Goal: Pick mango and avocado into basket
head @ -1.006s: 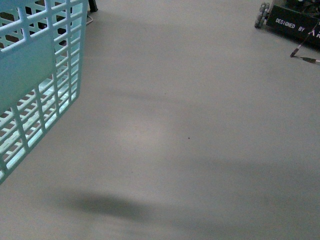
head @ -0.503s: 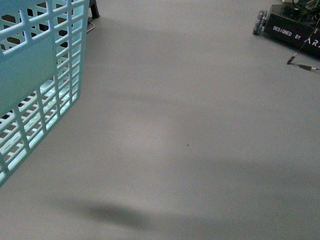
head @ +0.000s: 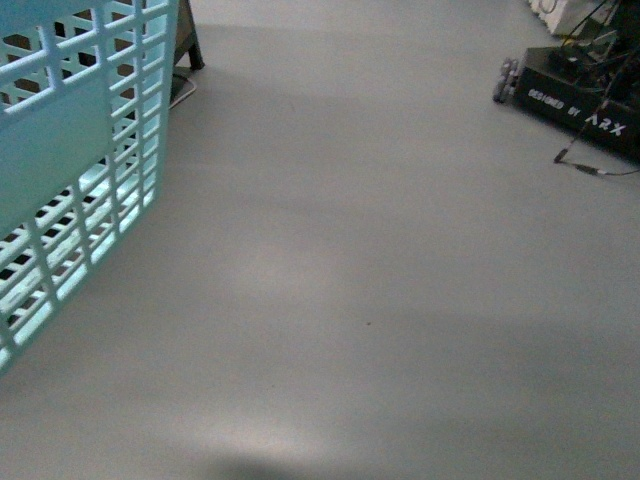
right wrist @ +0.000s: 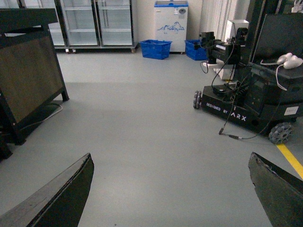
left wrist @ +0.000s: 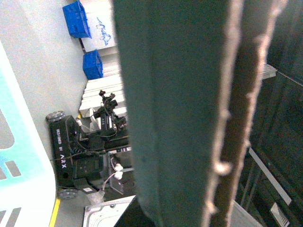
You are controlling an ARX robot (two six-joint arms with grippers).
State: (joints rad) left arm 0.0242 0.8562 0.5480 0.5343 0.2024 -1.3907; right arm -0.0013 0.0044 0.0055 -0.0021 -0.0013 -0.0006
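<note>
The turquoise basket (head: 70, 150) hangs at the far left of the front view, its slotted wall above the grey floor. In the left wrist view its ribbed handle (left wrist: 180, 118) fills the frame up close, with a strip of turquoise wall (left wrist: 19, 156) beside it. My left gripper (left wrist: 170, 203) is shut on that handle, and its fingers are mostly hidden. My right gripper (right wrist: 170, 158) is open over bare floor, with one dark finger (right wrist: 61, 198) at each side and nothing between them. Neither the mango nor the avocado is in view.
A black wheeled ARX robot base (head: 575, 95) with a trailing cable stands on the floor at the back right. A dark board on a black stand (right wrist: 28, 71) is at the left. Blue crates (right wrist: 156, 48) and glass-door fridges (right wrist: 99, 21) line the far wall.
In the front view the black robot base has slid down and left into fuller view. The dark shadow on the floor has dropped out at the bottom edge. The basket stays at the left.
</note>
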